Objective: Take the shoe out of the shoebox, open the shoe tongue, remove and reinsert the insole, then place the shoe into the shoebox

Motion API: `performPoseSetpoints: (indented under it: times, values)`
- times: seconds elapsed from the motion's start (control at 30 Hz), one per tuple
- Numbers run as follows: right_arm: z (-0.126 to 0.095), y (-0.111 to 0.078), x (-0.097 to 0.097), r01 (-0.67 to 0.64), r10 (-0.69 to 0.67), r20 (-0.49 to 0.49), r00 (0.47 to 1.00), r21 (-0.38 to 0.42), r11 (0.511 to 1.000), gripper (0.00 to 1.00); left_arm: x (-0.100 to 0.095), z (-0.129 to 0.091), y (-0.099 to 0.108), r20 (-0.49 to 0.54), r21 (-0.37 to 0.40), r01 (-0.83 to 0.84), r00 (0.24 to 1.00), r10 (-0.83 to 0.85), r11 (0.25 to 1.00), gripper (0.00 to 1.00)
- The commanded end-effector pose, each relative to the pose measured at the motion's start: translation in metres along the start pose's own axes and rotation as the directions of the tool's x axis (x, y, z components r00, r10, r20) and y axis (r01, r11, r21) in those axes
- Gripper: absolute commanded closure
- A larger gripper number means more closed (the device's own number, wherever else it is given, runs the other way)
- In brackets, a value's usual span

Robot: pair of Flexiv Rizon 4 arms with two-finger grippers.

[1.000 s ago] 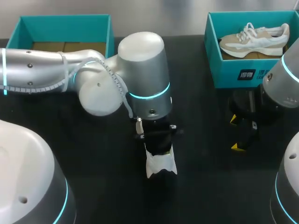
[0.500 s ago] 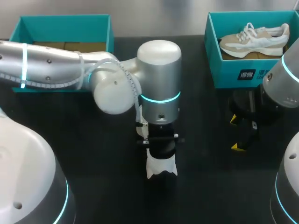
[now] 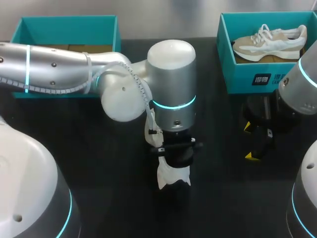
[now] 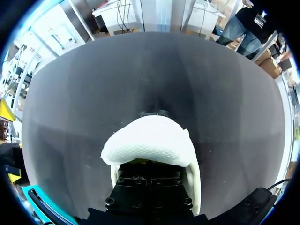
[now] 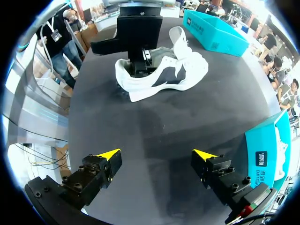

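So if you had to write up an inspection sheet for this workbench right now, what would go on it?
Surface: black table.
Job's things: white shoe on the table; second shoe in the right shoebox; no shoe seen in the left shoebox.
Clutter: nothing seen.
Grippers: left tool down at the white shoe, gripping its heel; right tool open, holding nothing, above the table.
Cables: ribbed cable along the left arm.
Surroundings: people, benches and boxes beyond the table.

Matte black table (image 3: 99, 148) surface
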State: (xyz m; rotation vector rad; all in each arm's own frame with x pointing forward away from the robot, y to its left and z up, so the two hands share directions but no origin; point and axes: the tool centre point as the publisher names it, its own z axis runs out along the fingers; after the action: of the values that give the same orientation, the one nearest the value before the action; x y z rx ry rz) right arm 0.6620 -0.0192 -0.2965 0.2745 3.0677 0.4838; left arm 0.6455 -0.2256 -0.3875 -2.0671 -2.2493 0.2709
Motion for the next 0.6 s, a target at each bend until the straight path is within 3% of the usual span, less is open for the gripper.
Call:
performPoseSetpoints:
  times: [0.03, 0.37, 0.6]
  values:
    - [0.001, 0.000, 0.001, -0.001, 0.001, 0.003, 1.000, 0.002, 1.000, 0.00, 0.001, 0.002, -0.005, 0.000, -0.021, 0.018, 1.000, -0.018, 1.000, 1.00]
    - [0.001, 0.000, 0.001, -0.001, 0.001, 0.003, 1.000, 0.002, 1.000, 0.00, 0.000, 0.000, -0.003, -0.007, 0.102, 0.113, 0.994, -0.113, 0.988, 1.00]
    - [0.001, 0.000, 0.001, -0.001, 0.001, 0.003, 1.000, 0.002, 1.000, 0.00, -0.001, 0.034, -0.007, -0.049, 0.132, 0.142, 0.989, -0.136, 0.981, 1.00]
